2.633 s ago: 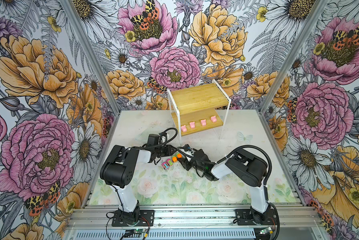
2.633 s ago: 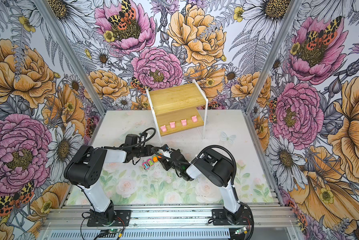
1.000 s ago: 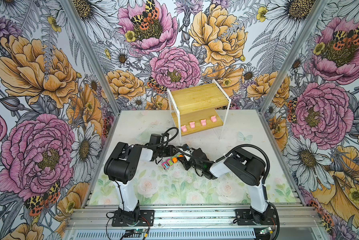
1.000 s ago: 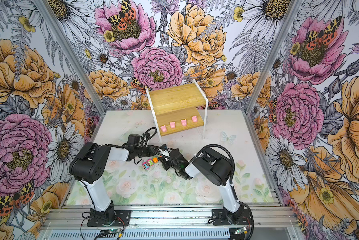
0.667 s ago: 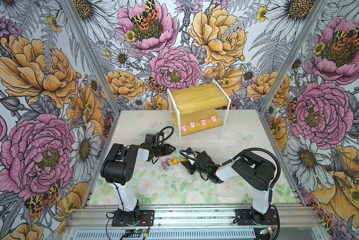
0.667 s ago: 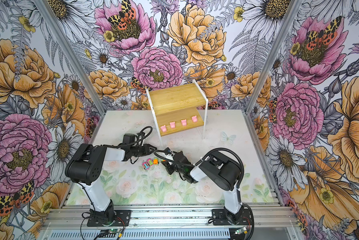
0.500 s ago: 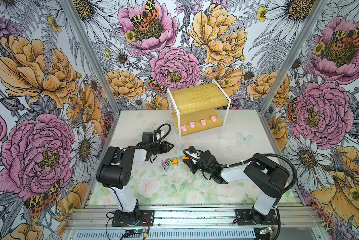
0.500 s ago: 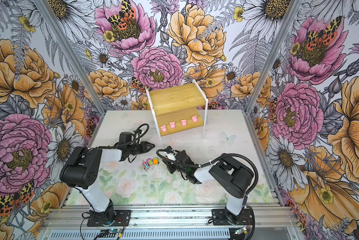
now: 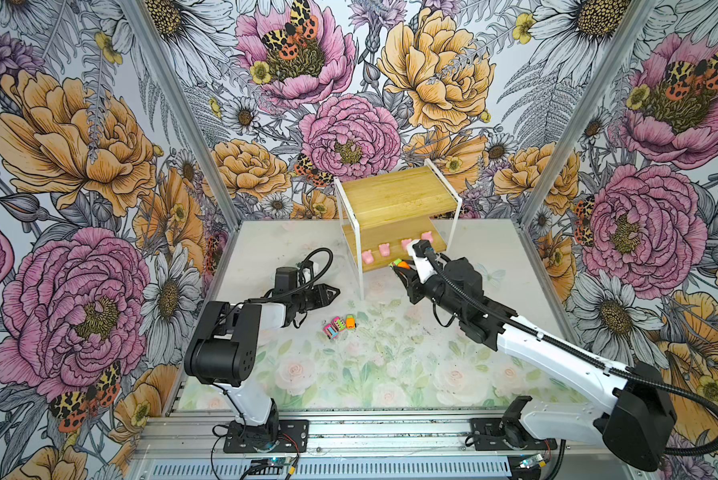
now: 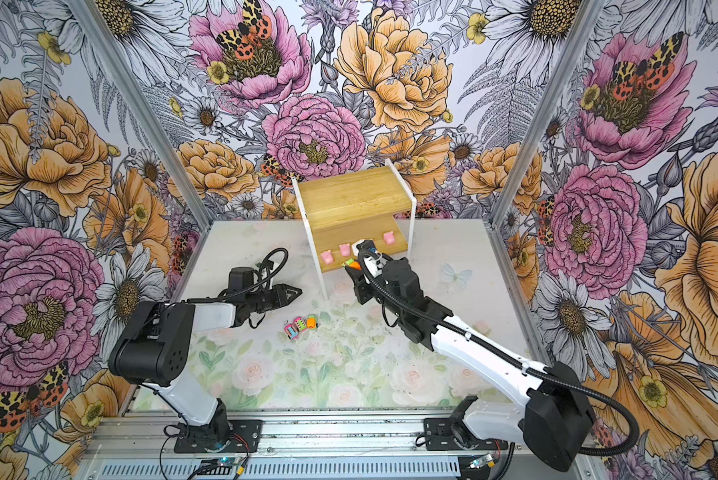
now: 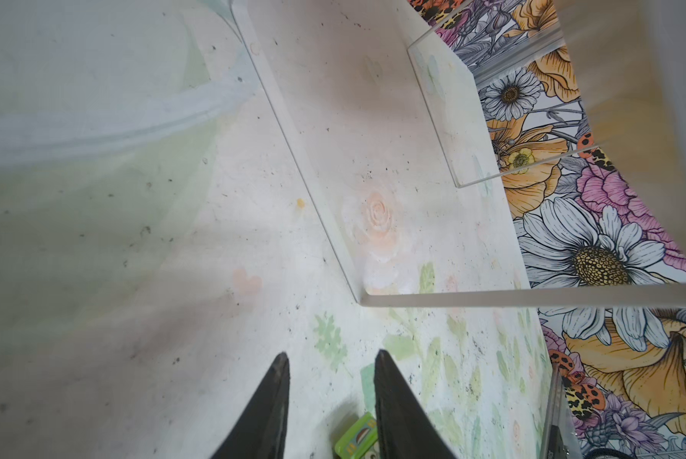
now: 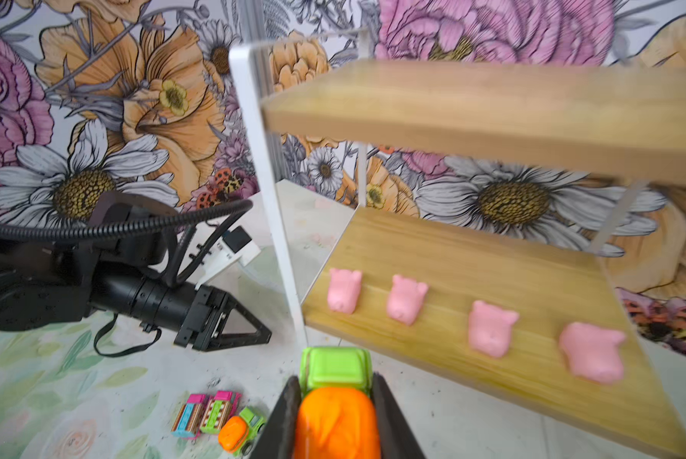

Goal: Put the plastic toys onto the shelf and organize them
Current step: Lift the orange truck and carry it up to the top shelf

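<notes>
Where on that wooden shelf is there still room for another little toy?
The upper board is bare all over. On the lower board, the strip behind the four pigs is free. Its front is crowded: the pigs' row, and the right gripper holding an orange-and-green car close to that edge.

Four soft pink pigs point(image 12: 405, 304) line the shelf point(image 9: 390, 195), whose boards we see in light honey bamboo and whose frame is white. The orange-and-green car point(image 12: 335, 397) at the lower board's front edge shows an orange back and lime cab, and its twin point(image 9: 350, 322) matches. Two pink cars point(image 12: 218, 411) wear tops striped green, orange and blue. The worktop point(image 9: 349, 374) carries faint roses and leaves. The walls point(image 9: 78, 145) bloom pink, orange and white.
</notes>
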Controlling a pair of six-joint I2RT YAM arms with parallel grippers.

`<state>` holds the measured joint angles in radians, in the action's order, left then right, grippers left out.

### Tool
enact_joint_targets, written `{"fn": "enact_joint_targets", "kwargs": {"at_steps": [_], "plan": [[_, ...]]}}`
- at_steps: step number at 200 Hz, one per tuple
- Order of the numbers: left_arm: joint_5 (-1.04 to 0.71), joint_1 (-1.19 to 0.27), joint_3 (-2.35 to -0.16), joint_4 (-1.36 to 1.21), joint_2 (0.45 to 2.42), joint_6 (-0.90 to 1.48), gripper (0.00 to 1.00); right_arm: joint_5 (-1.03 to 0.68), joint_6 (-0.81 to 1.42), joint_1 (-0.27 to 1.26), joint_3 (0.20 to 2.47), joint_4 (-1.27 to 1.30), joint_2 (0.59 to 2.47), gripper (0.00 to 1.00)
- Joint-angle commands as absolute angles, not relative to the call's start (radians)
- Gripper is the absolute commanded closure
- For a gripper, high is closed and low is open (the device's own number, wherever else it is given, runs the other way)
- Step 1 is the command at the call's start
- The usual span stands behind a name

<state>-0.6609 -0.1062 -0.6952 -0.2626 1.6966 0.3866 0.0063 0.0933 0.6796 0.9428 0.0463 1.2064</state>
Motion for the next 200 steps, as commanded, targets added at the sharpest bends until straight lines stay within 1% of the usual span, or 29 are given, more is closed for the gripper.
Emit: {"fn": "enact_joint_targets", "kwargs": {"at_steps": [1,34,77,131,200], "plan": [[-0.666,-0.094,-0.681,-0.281,1.681,0.380,0.63,0.044,0.074,0.632,1.057,-0.180,1.157,0.85],[-0.669,-0.093,-0.673,-0.287,1.676,0.379,0.63,0.062,0.052,0.558,1.245,-0.297,1.175,0.87],[-0.675,-0.091,-0.670,-0.297,1.678,0.380,0.63,0.058,0.063,0.476,1.459,-0.369,1.315,0.87],[-0.693,-0.080,-0.666,-0.315,1.683,0.391,0.63,0.030,0.110,0.406,1.631,-0.388,1.491,0.87],[-0.696,-0.075,-0.665,-0.322,1.686,0.394,0.63,0.034,0.140,0.379,1.760,-0.428,1.623,0.87]]}}
